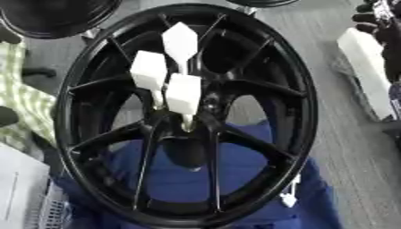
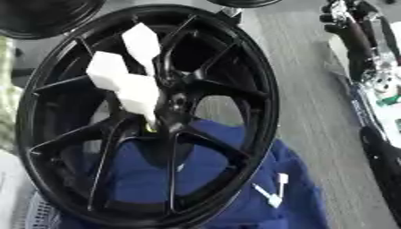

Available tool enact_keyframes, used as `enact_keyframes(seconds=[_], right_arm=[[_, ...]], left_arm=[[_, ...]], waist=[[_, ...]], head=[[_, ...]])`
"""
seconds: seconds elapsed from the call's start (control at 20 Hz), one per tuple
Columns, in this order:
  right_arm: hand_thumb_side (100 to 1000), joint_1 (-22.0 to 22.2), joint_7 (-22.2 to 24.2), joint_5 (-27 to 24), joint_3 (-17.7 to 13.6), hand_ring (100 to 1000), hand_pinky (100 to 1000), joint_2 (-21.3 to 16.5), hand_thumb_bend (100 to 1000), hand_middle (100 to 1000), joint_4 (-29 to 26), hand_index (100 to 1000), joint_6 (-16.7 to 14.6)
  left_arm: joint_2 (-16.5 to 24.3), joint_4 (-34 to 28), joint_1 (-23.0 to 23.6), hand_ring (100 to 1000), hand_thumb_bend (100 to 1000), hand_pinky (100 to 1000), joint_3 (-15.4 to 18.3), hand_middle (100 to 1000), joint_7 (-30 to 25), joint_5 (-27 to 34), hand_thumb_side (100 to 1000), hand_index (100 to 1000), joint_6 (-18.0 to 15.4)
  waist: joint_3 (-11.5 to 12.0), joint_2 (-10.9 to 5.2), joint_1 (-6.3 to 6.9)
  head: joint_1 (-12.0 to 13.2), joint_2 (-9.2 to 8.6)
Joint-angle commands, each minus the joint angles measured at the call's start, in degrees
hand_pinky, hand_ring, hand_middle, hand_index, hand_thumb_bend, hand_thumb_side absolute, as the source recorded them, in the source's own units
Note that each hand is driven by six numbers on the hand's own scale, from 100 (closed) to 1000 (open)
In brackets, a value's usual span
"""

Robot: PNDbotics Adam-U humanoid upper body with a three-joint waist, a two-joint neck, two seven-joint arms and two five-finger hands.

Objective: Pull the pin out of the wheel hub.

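In the middle of both views stood a black wheel hub (image 1: pixel 188 116), tilted, its rim filling most of the picture and its spokes running out from a dark centre; behind and below it lay a blue cloth (image 1: pixel 235 174), showing through the gaps between the lower spokes and spreading out past the rim at the lower right. Three white pins with blocky heads sat at the hub's centre: the upper pin (image 1: pixel 180 41) stood highest, the left pin (image 1: pixel 149 70) lay just beside it toward the left, and the lower pin (image 1: pixel 184 94) sat below them both, its thin stem reaching down to the centre of the hub; all three were still in the wheel, close together, with heads nearly touching. On the blue cloth at the lower right, just outside the rim, lay two small white pieces (image 2: pixel 272 194) with thin stems. At the upper left a second black wheel (image 1: pixel 59 15) showed in part; a green checked cloth (image 1: pixel 19 103) lay along the left edge. At the upper right the right hand (image 2: pixel 352 27) came in, black with silver parts, well apart from the pins; whether its fingers were released or clenched I could not tell. The left hand did not show.
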Motion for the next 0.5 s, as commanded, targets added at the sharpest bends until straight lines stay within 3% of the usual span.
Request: enact_keyframes(seconds=[0.05, 0.5], right_arm=[[625, -0.4, 0.3, 0.2, -0.2, 757, 823, -1.9, 100, 682, -0.5, 752, -0.2], [629, 0.0, 0.2, 0.2, -0.5, 757, 823, -2.0, 100, 682, -0.4, 752, -0.2]], left_arm=[[-0.7, -0.2, -3.2, 789, 581, 838, -0.9, 759, -2.7, 2.2, 686, 854, 2.6], [-6.3, 3.7, -11.7, 777, 574, 829, -1.9, 752, -11.8, 9.4, 692, 848, 11.5]], waist=[[0.2, -1.77, -0.08], [0.9, -1.93, -0.05]], head=[[-0.3, 0.12], [-1.2, 0.13]])
